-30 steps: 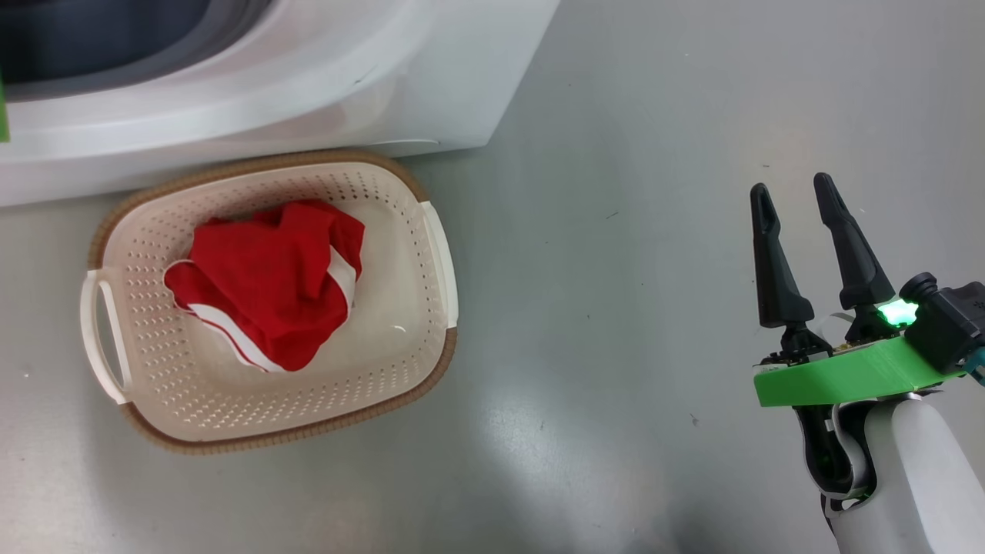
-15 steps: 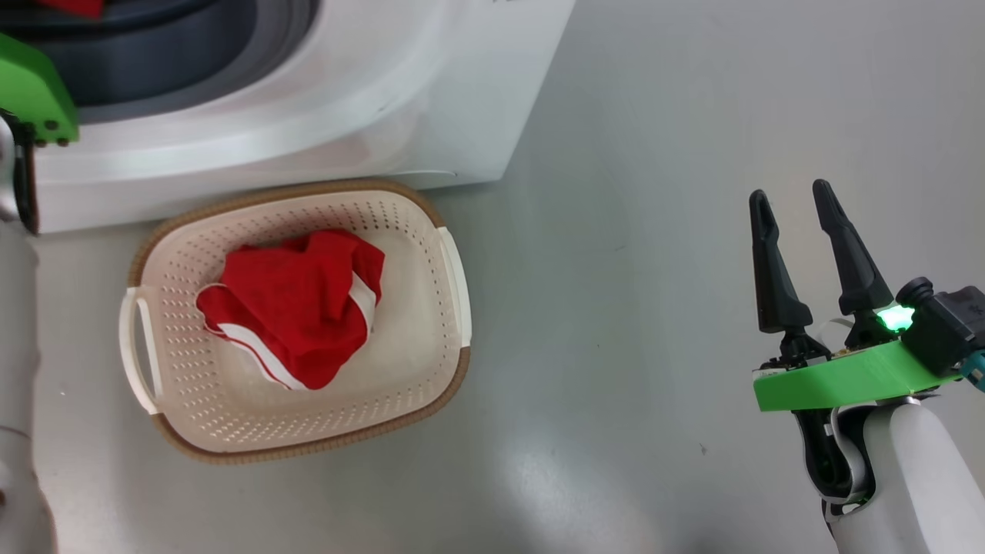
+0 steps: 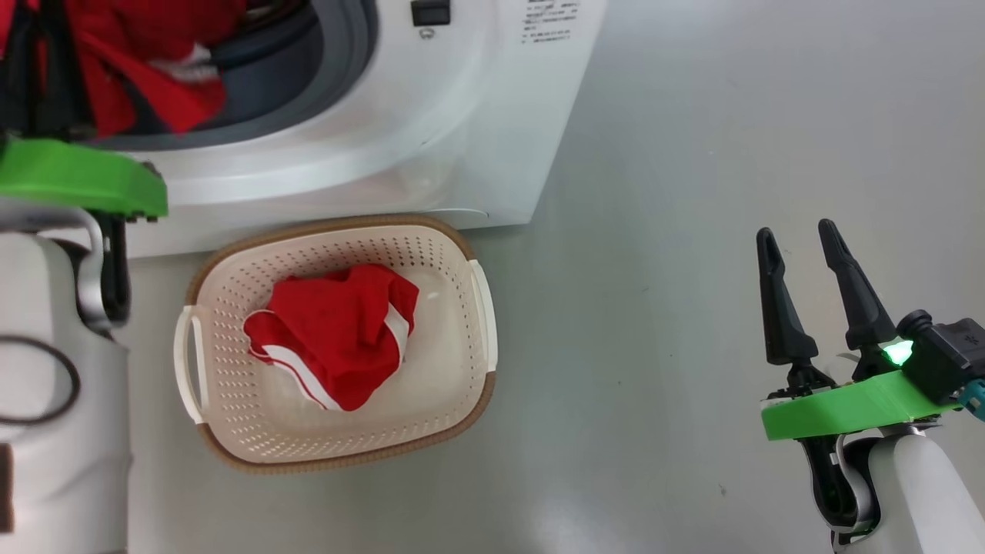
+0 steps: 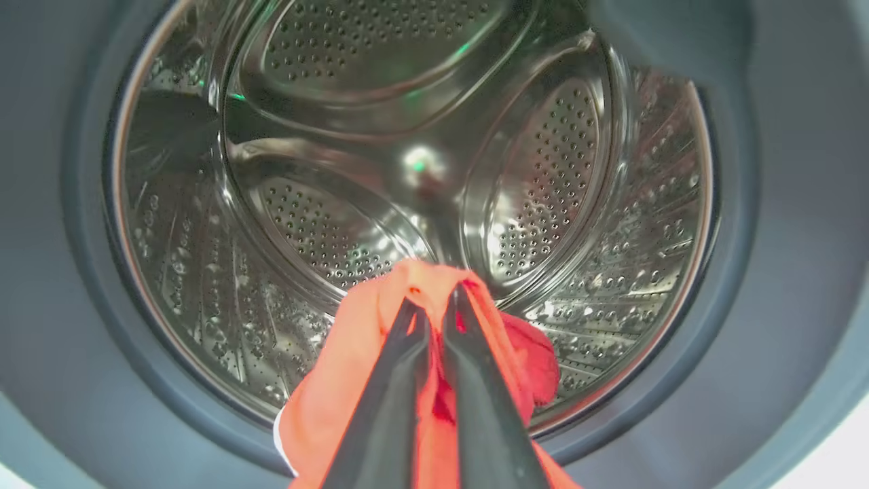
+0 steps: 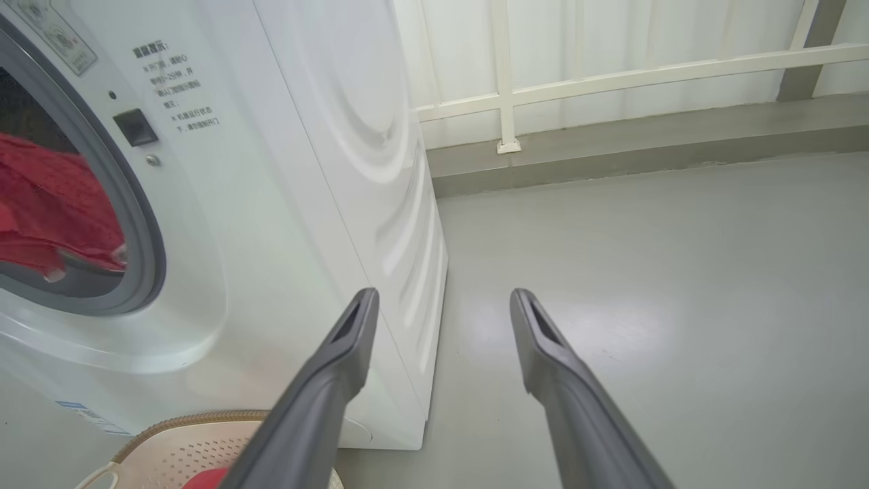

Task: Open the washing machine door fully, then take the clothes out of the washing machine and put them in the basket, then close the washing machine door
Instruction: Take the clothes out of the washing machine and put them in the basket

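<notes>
Head view: the white front-loading washing machine (image 3: 431, 115) fills the upper left, its mouth open. Just in front of its base, on the grey floor (image 3: 654, 231), stands the cream perforated basket (image 3: 338, 225) with a brown woven-look rim. A red garment with white stripe trim (image 3: 338, 331) lies crumpled inside the basket. At the machine's mouth a second red garment (image 3: 146, 69) hangs bunched against dark fingers. These are blurred and cut by the frame edge, so the grip is hard to read here. The right end effector (image 3: 795, 228) hovers over bare floor, well apart from the machine and off its right side, its two fingers spread with nothing between them.

Left wrist view: the left end effector (image 4: 434, 302) points into the machine's steel drum (image 4: 380, 156), which is ringed by the grey gasket (image 4: 760, 204). Its fingers are clenched on the second red garment, pinching a fold at their tips. The rest of the cloth droops over the lower lip of the drum mouth.

Right wrist view: the released right end effector looks past the machine's front right corner. Beside the mouth are a black latch slot (image 5: 136, 127) and printed text. Red cloth shows inside the opening. The basket's rim sits at the foot of the machine, and a pale railing (image 5: 611, 75) runs behind it.
</notes>
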Tool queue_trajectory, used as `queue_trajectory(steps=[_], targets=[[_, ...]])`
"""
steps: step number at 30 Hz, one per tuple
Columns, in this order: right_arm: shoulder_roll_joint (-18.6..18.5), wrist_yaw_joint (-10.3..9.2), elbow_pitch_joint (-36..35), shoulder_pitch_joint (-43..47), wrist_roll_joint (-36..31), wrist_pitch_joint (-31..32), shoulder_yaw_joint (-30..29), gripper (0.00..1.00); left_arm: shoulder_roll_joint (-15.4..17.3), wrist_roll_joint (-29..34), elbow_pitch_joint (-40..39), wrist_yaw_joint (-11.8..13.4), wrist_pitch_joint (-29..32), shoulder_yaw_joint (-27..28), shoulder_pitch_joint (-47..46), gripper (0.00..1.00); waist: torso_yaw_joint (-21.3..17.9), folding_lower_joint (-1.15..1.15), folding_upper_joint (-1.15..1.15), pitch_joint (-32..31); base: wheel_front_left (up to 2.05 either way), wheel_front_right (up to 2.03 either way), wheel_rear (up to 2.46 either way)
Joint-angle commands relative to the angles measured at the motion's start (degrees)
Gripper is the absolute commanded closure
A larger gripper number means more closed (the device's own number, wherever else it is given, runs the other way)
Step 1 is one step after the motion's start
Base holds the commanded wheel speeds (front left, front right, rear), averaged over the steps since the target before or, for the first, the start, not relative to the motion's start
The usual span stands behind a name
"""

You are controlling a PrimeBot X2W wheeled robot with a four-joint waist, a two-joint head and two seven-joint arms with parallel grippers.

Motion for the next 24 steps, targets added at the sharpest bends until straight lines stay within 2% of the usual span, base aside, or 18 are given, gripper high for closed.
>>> queue_trajectory(steps=[1,15,21,24], targets=[[0.12,0.37,-1.25,1.6,-0.68,-0.36,0.98,0.0,1.68,0.19,-3.89,-0.45,-0.67,1.9,2.27,1.0,0.76,0.0,0.0,-0.96,0.0,0.0,0.0],[0.12,0.37,-1.34,3.59,-0.79,-0.36,0.59,0.0,-3.57,2.75,-26.8,-3.32,-0.67,4.57,14.9,1.0,2.09,0.0,0.0,-3.18,0.0,0.0,0.0],[0.12,0.37,-1.64,3.87,-1.0,-0.36,0.36,0.0,-5.09,3.05,-33.68,-3.73,-0.67,4.52,19.27,1.0,2.47,0.0,0.0,-3.09,0.0,0.0,0.0],[0.12,0.37,-1.73,3.89,-1.11,-0.36,0.23,0.0,-5.44,2.98,-34.49,-3.84,-0.67,4.29,20.56,1.0,2.62,0.0,0.0,-2.95,0.0,0.0,0.0]])
